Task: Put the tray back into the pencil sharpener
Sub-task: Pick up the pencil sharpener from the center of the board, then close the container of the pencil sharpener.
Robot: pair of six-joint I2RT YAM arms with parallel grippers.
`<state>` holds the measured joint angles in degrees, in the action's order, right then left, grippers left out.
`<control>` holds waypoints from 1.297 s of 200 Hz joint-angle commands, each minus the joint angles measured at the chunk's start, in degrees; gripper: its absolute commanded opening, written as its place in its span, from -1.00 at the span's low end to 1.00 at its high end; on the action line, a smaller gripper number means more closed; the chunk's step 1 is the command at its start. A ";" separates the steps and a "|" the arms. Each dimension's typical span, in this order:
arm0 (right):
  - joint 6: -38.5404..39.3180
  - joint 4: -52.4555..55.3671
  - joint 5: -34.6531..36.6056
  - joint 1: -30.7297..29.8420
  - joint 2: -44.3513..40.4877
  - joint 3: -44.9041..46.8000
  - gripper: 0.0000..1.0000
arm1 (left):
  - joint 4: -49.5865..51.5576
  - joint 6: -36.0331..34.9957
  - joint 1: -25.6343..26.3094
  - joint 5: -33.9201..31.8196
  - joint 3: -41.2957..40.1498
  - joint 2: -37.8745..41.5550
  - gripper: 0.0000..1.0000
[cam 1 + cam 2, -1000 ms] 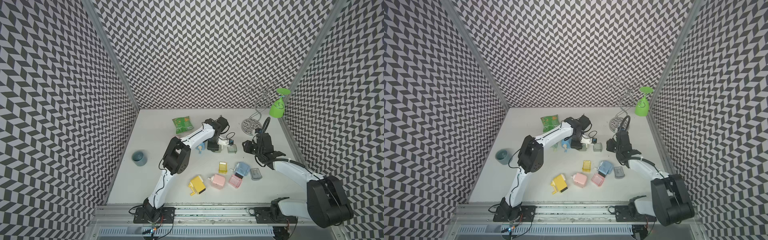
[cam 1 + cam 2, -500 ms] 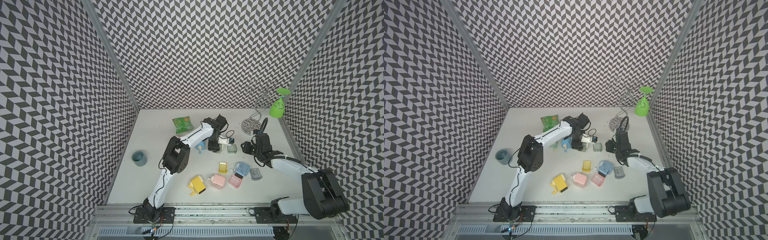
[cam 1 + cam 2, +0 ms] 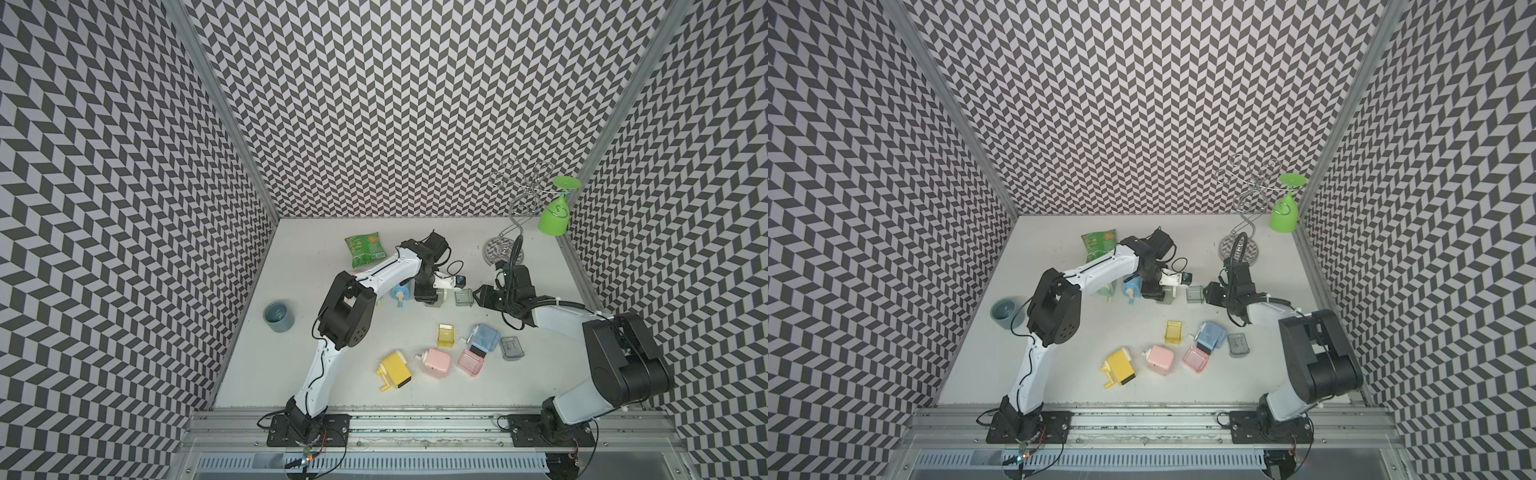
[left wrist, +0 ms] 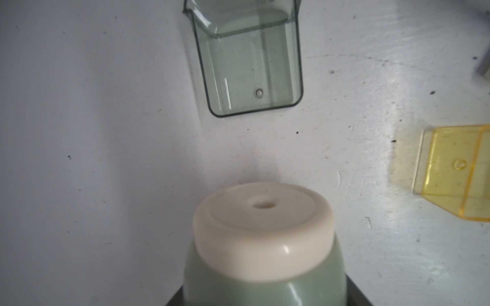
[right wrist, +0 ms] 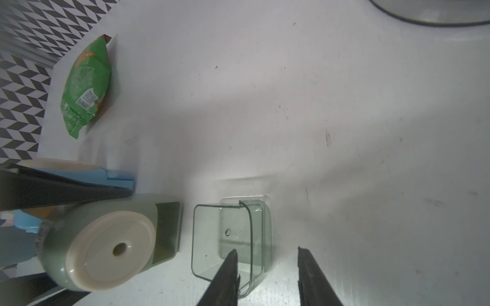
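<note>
White table: snack bag, blue cup, yellow sharpener, pink sharpener, green tray, wire rack.

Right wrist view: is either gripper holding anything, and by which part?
Left gripper clamps the green sharpener by its body sides. Right gripper holds nothing: jaws open astride one end of the tray.
</note>
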<state>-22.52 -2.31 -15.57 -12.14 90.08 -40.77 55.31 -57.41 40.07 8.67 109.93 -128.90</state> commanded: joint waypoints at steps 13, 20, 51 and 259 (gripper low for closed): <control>0.90 -4.15 -2.52 0.01 2.73 -2.45 -0.26 | -4.22 -0.08 -0.36 1.43 -1.72 3.30 0.22; 0.90 -4.11 -2.68 -0.06 3.37 -2.77 -0.28 | -4.67 0.06 -0.37 1.39 -1.82 3.39 0.21; 1.08 -4.22 -3.40 -0.34 5.63 -3.68 -0.43 | -6.18 0.52 -0.37 1.18 -1.97 3.09 0.16; -3.05 -5.81 -6.12 -4.38 9.02 -5.72 -0.74 | -0.37 5.94 0.96 1.39 5.65 -3.54 0.14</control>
<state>-24.80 -5.08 -20.47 -15.77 98.70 -45.08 55.88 -52.77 40.16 9.72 114.26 -131.57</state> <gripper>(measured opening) 0.127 0.615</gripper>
